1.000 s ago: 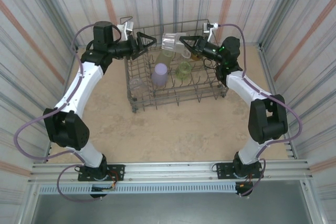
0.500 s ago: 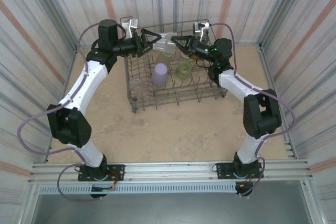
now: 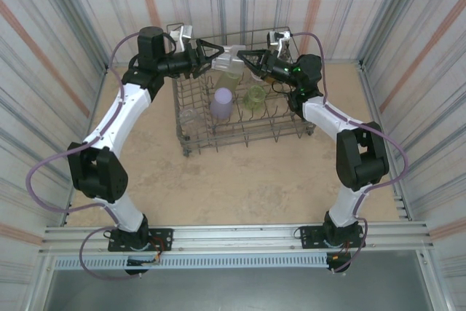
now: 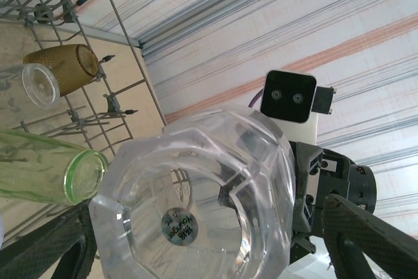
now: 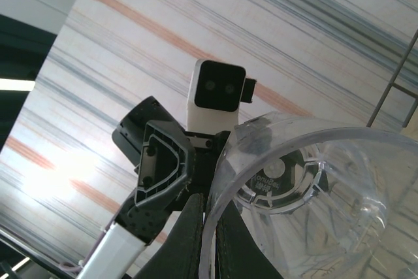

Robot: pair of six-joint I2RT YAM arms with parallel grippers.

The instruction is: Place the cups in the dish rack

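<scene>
Table point(image 3: 240, 180): rack point(image 3: 247, 140) holds most cups point(image 3: 222, 102); right gripper point(image 3: 245, 57) pinches one clear cup point(image 3: 231, 55) aloft, left gripper point(image 3: 217, 52) gaping round it.

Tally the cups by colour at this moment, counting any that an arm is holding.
lavender cup: 1
amber cup: 1
yellow-green cup: 2
clear cup: 3, one held above the rack, two standing in it
Total: 7
</scene>
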